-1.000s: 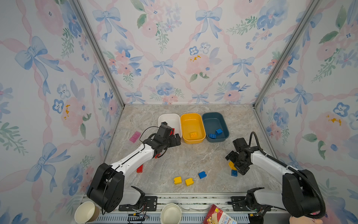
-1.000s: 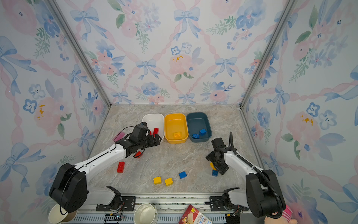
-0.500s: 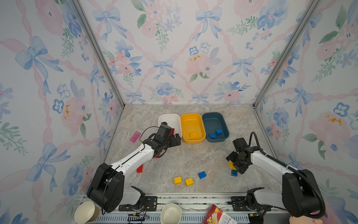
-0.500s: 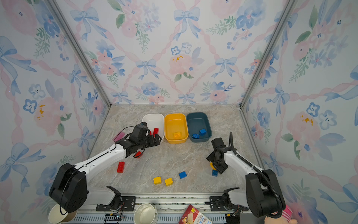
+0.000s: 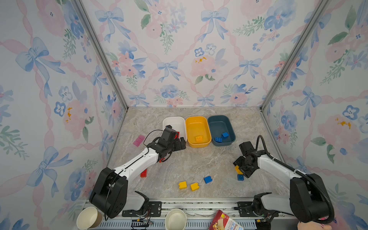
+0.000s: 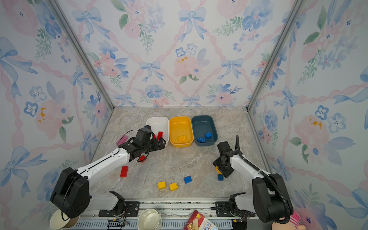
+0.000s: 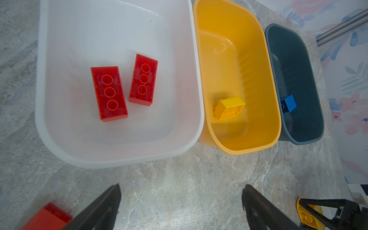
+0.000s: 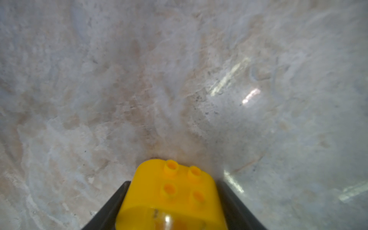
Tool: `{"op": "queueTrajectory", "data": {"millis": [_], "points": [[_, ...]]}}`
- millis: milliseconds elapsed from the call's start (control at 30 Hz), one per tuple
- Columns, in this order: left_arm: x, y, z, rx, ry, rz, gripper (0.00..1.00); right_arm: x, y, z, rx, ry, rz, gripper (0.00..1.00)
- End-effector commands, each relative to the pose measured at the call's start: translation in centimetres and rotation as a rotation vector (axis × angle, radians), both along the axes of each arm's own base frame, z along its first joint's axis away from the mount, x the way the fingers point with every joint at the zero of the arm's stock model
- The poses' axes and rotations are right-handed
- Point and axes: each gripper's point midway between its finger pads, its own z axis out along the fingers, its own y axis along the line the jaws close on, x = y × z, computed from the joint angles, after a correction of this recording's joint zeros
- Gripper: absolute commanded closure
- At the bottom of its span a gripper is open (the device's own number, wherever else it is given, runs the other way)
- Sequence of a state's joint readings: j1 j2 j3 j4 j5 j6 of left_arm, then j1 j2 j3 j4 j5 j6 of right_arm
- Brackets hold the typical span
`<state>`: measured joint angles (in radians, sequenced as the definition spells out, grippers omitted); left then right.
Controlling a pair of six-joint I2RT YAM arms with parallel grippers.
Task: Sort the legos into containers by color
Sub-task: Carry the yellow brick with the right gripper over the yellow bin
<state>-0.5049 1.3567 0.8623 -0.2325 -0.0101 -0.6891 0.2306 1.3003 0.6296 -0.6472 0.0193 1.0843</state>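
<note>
Left arm (image 5: 137, 162): white tubular links, black joints, thin dark seam along the shell.
Left shoulder housing (image 5: 108, 192): large, black, rounded, just beside the mounting rail (image 5: 199, 201).
Left wrist cable (image 5: 153, 130): thin, black, looped.
Right arm (image 5: 276, 166): white links, black joints, matching black housing beside the rail.
Right conduit (image 5: 329, 194): black corrugated hose, arching round that housing.
Base plates (image 5: 155, 207): black, screwed onto the rail.
Left gripper (image 7: 182, 185): two black tapered fingers.
Right gripper (image 8: 173, 181): two black fingers.

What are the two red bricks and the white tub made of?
The red bricks look like hard, shiny plastic: crisp moulded rings and sharp edges. The white tub looks like smooth plastic too, probably thin, since light glints on its rounded wall.
</note>
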Motion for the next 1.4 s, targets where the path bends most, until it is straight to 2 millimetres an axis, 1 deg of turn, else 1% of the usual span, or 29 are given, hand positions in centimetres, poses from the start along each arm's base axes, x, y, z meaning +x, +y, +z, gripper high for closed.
{"op": "queueTrajectory", "data": {"millis": [0,200,300,500,700,833,900,1000,1067,1233,1267,1367], "points": [[-0.1,0.0,0.7,-0.004,-0.024,-0.005,0.03,-0.3,-0.2,0.1,-0.018,0.010,0.006,0.35],[-0.2,0.0,0.7,-0.003,-0.024,-0.005,0.03,0.0,-0.2,0.8,-0.030,-0.003,0.022,0.37],[-0.2,0.0,0.7,-0.003,-0.025,-0.004,0.03,0.3,-0.2,1.5,-0.044,-0.014,0.039,0.37],[-0.2,0.1,0.7,-0.004,-0.025,-0.003,0.03,1.1,0.0,3.6,-0.074,-0.054,0.081,0.38],[-0.4,0.1,0.7,-0.006,-0.025,-0.004,0.02,3.0,1.6,6.3,-0.080,-0.116,0.156,0.39],[-0.6,0.2,0.6,-0.008,-0.023,-0.004,0.02,5.0,3.6,8.2,-0.083,-0.165,0.233,0.39],[-0.9,0.3,0.5,-0.010,-0.022,-0.003,0.02,6.4,5.3,9.4,-0.083,-0.197,0.291,0.39],[-1.3,0.5,0.3,-0.012,-0.019,-0.005,0.02,8.5,7.7,10.5,-0.081,-0.233,0.373,0.39],[-1.7,0.7,0.1,-0.015,-0.016,-0.003,0.02,10.2,9.7,11.4,-0.069,-0.263,0.424,0.39],[-2.7,1.2,-0.3,-0.020,-0.011,-0.001,0.02,14.3,14.4,13.0,-0.038,-0.334,0.531,0.39],[-2.9,1.3,-0.4,-0.022,-0.010,-0.002,0.02,15.2,15.4,12.6,-0.036,-0.333,0.552,0.40],[-3.5,1.6,-0.6,-0.026,-0.007,0.003,0.02,17.3,17.9,12.7,-0.021,-0.357,0.601,0.39]]}}
